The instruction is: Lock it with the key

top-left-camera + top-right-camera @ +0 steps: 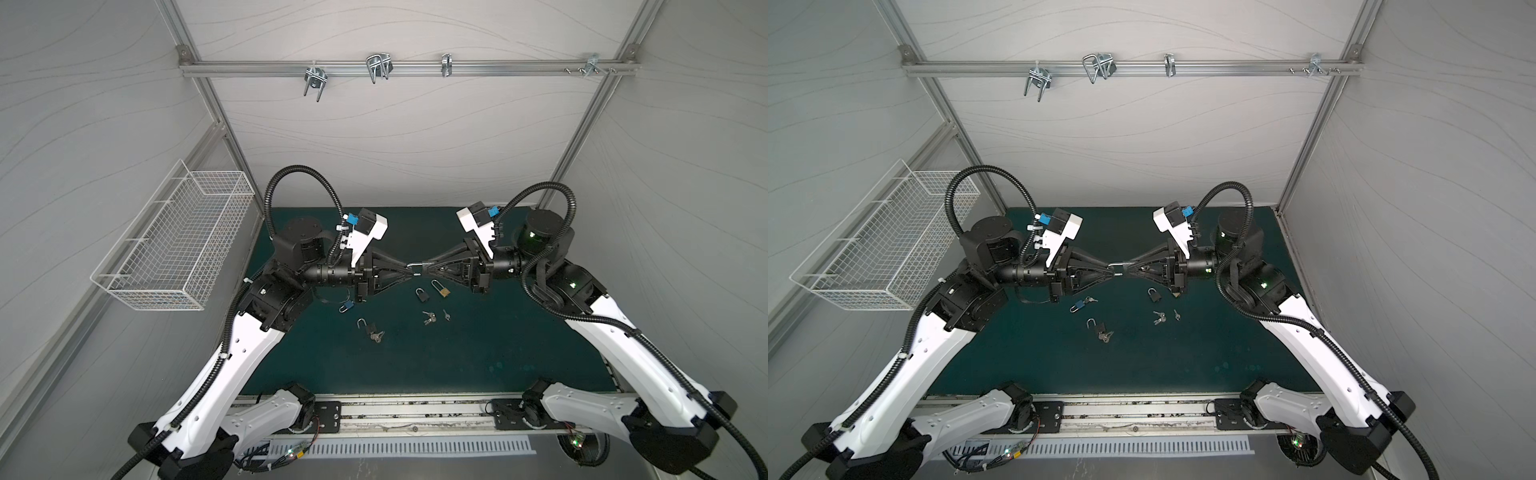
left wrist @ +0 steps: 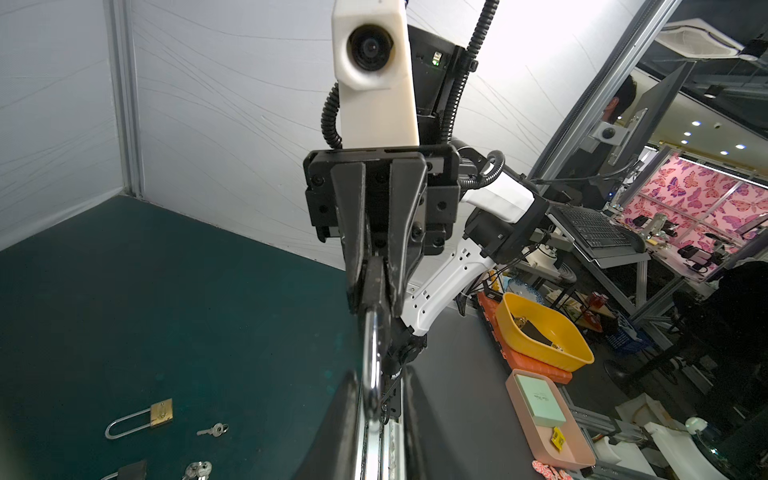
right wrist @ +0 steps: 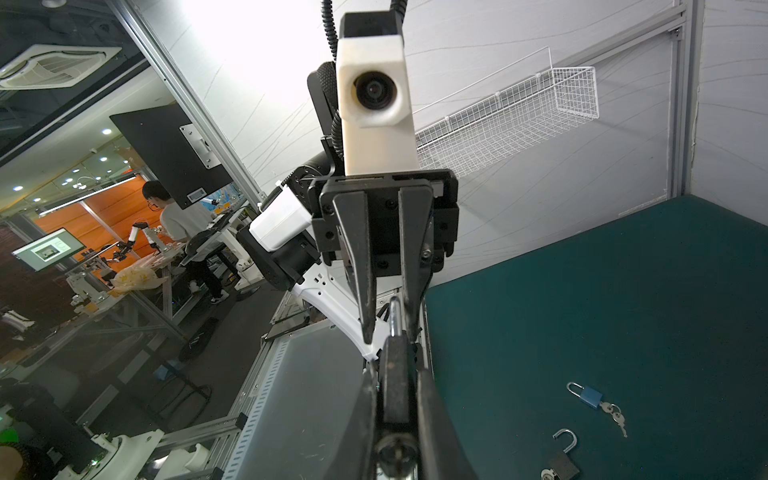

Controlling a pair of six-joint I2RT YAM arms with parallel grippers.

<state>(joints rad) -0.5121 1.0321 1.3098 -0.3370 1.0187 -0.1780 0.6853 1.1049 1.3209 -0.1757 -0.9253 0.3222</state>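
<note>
Black padlock (image 3: 395,382) sits clamped in my right tool (image 2: 375,299), above the desk (image 1: 498,353) at its middle; its shackle (image 2: 371,353) runs straight into my left tool (image 3: 388,328), fingers (image 3: 359,257) straddling it. Gripping or not, I cannot tell.

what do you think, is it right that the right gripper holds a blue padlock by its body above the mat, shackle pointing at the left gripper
Not the colour: the held padlock is black, as the right wrist view shows; the blue padlock lies on the mat. Otherwise yes: the right gripper holds it by its body above the mat, shackle pointing at the left gripper.
</note>
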